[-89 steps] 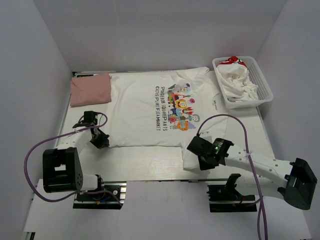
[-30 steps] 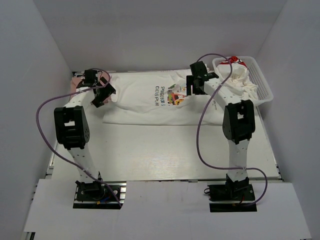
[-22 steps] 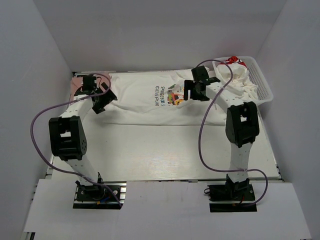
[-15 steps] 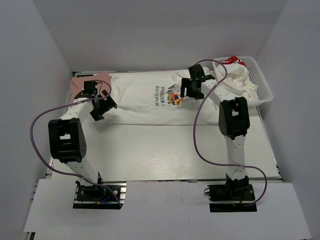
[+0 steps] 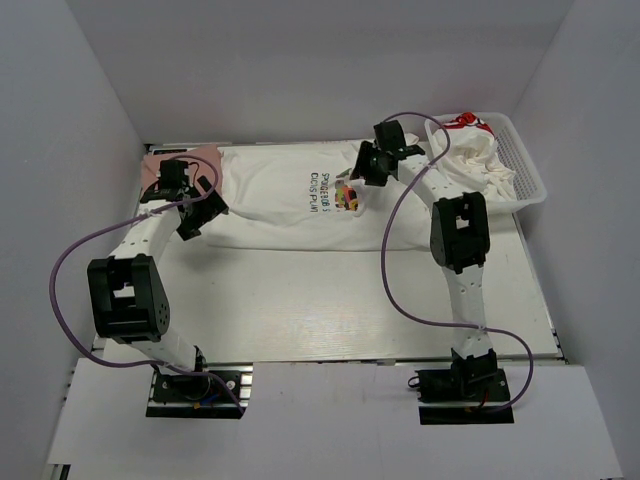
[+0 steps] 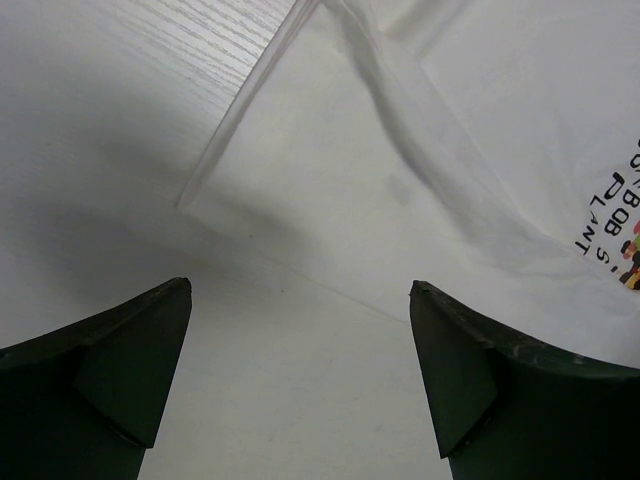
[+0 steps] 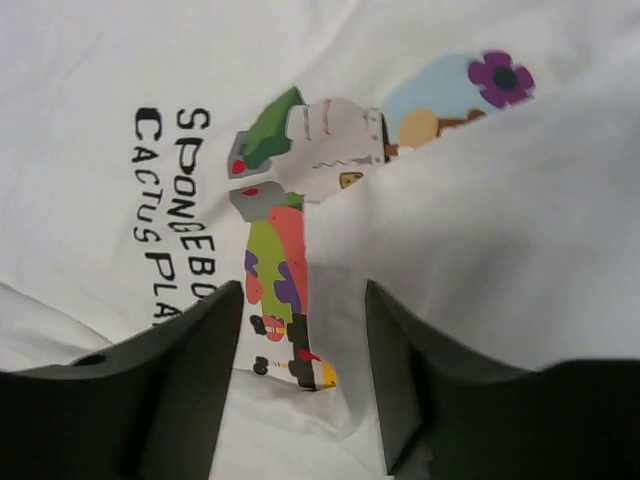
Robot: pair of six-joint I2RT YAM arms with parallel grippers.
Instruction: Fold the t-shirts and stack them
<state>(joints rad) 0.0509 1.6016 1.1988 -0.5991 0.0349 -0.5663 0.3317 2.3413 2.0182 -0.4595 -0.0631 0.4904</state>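
Observation:
A white t-shirt [image 5: 280, 200] with a colourful cartoon print and dark lettering lies folded across the back of the table. My right gripper [image 5: 363, 168] hovers low over its print, open, straddling the edge of the folded-over layer [image 7: 480, 230] beside the cartoon [image 7: 275, 250]; the right gripper [image 7: 303, 290] has cloth between its fingers but does not pinch it. My left gripper [image 5: 192, 218] is open above bare table just off the shirt's left corner [image 6: 400, 150], and the left gripper [image 6: 300, 288] holds nothing. A dusty-pink t-shirt [image 5: 207, 156] lies folded at the back left, partly behind the left arm.
A white mesh basket [image 5: 527, 170] at the back right holds crumpled white t-shirts [image 5: 478, 160], one with red marks. The white wood-grain table [image 5: 330, 300] stretches in front of the folded shirt. White walls close in the back and both sides.
Three seconds ago the printed shirt lay flat; now it is folded toward the back. Over the last second my right gripper shifted left and narrowed, and my left gripper drew back off the shirt's corner.

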